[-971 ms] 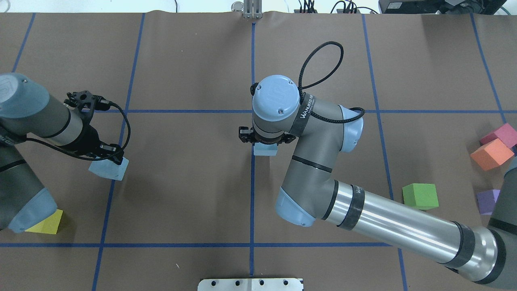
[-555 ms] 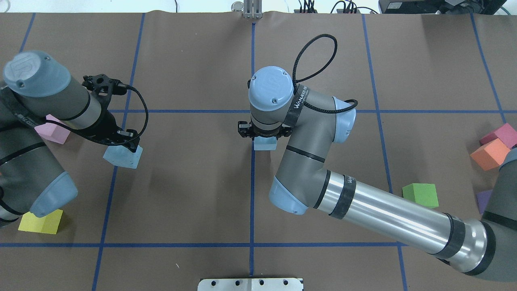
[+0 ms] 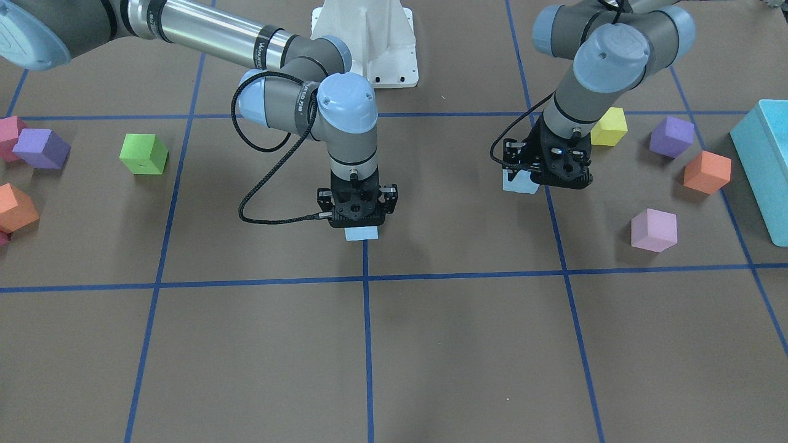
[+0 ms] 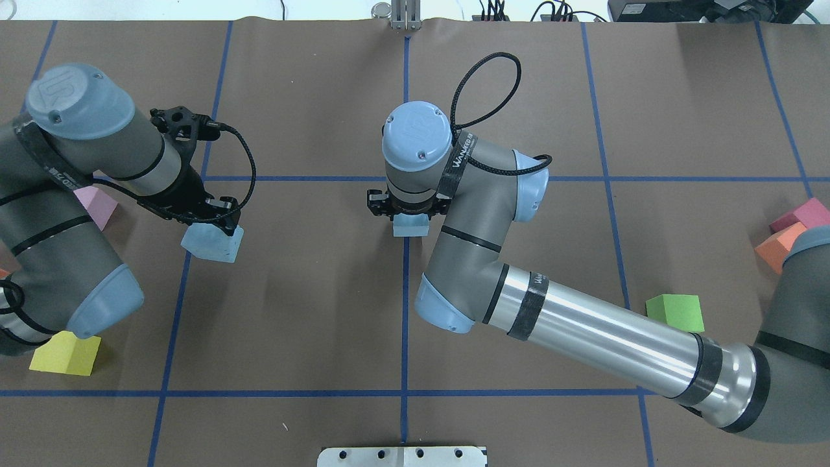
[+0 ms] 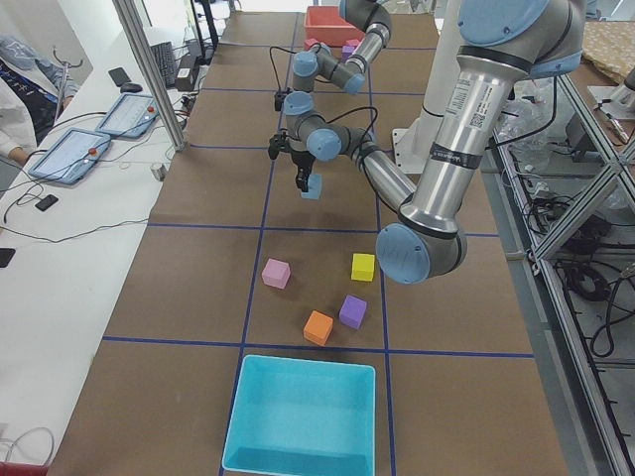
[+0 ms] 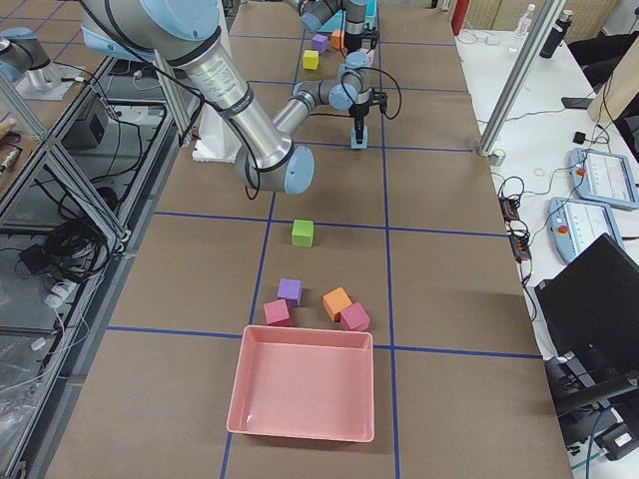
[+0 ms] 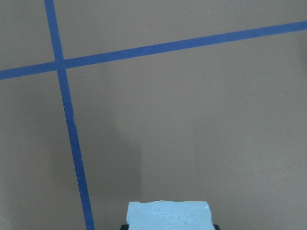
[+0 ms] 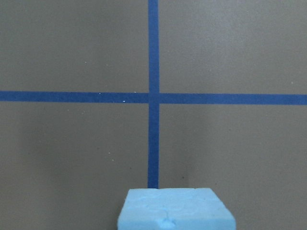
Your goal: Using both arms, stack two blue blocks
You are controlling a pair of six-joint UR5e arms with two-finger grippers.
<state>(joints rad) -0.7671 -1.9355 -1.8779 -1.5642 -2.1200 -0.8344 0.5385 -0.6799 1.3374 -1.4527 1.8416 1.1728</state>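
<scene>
Two pale blue foam blocks are each held in a gripper. My left gripper (image 4: pixel 214 228) is shut on one blue block (image 4: pixel 213 244) over the table's left part; they also show in the front view, gripper (image 3: pixel 545 179) and block (image 3: pixel 516 182). That block fills the bottom of the left wrist view (image 7: pixel 170 215). My right gripper (image 4: pixel 409 216) is shut on the other blue block (image 4: pixel 410 226) at the central blue line, seen too in the front view (image 3: pixel 361 233) and the right wrist view (image 8: pixel 175 208). The two blocks are far apart.
A pink cube (image 4: pixel 97 204) and a yellow cube (image 4: pixel 65 353) lie by the left arm. A green cube (image 4: pixel 675 312), an orange cube (image 4: pixel 775 246) and a magenta cube (image 4: pixel 801 214) lie on the right. A turquoise bin (image 3: pixel 763 160) and a pink tray (image 6: pixel 305 394) stand at the table's ends.
My left arm has carried its blue block rightward, toward the centre. My right arm has shifted slightly left and away with its block. Both stay shut.
</scene>
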